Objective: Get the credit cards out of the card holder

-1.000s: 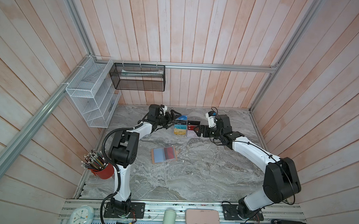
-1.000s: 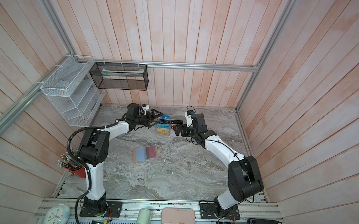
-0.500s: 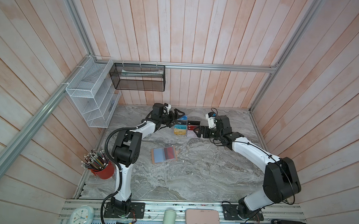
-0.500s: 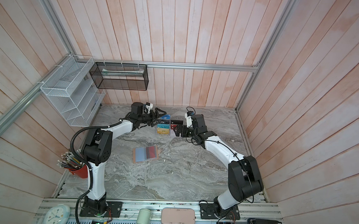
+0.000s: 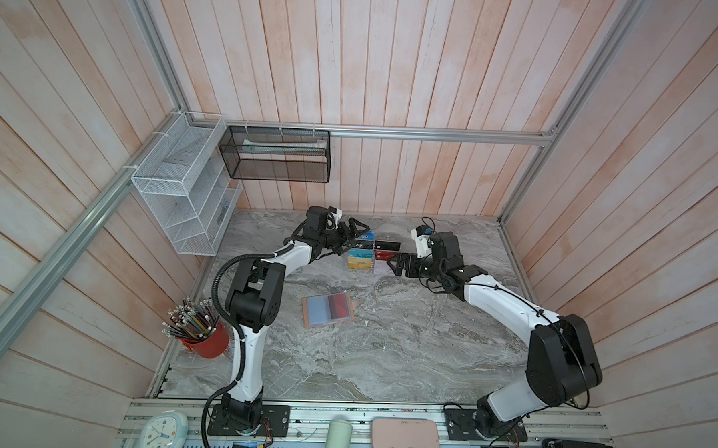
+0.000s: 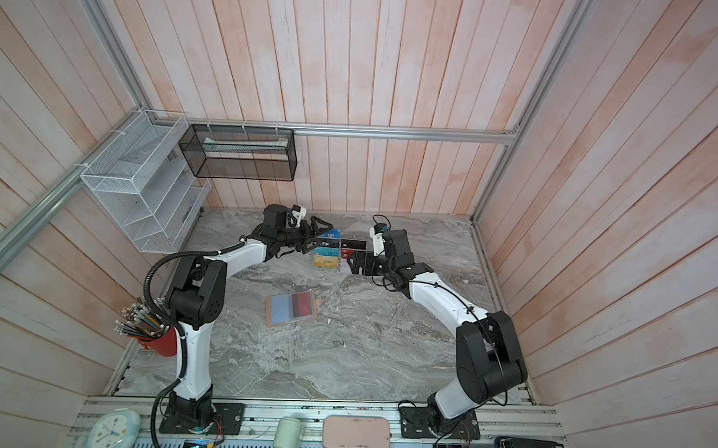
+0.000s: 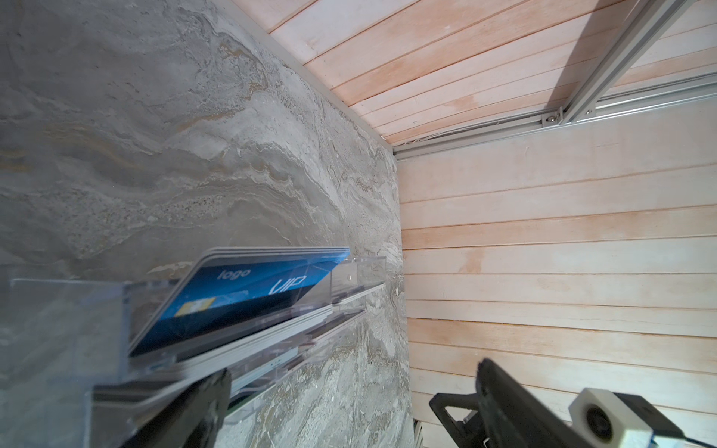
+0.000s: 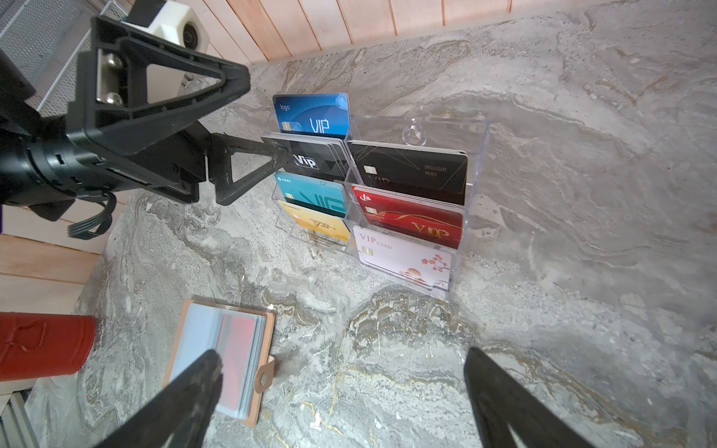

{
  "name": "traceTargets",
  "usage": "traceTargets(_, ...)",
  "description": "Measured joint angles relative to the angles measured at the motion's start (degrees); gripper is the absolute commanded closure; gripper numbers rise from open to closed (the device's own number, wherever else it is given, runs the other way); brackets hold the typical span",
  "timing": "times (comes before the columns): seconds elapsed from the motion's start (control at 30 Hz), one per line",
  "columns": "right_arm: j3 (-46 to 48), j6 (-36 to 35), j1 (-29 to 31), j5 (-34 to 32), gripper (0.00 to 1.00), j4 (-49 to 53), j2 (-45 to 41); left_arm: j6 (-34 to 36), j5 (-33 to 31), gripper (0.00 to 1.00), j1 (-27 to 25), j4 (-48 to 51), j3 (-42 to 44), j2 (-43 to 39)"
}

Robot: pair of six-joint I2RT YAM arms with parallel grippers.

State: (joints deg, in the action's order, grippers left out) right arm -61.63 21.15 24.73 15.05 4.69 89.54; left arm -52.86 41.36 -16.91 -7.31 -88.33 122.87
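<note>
Card holder (image 8: 236,349), near rack: tan leather-look cover, matt; clear plastic sleeves, slight sheen.
Rack (image 8: 475,155): clear glossy acrylic.
Rack cards (image 8: 411,217): glossy plastic.
Tabletop (image 8: 543,271) under rack: grey veined stone-look, smooth.
Wall planks (image 5: 397,68) behind rack: pale wood, matt.

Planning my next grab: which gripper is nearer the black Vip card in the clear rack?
Left. The left gripper is at the black Vip card, one fingertip by its edge; the right gripper hangs in front of the rack.
</note>
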Motion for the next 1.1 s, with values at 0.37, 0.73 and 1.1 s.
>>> traceTargets(0.37,-1.09,0.55,-0.13,-0.48,0.02,-0.11,1.92,3.3,-0.35,0.0,1.4,2.27,7.17,-7.5)
traceTargets(0.73,-5.44,2.84,-2.75,-0.44,0.02,-0.57,10.69,6.8,-4.96,0.0,2.95,4.35,5.18,-7.93)
traceTargets(1.1,-11.45,4.63,-5.84,3.26,0.02,-3.85,17.66,7.5,-6.82,0.0,2.64,5.18,-0.5,-3.45)
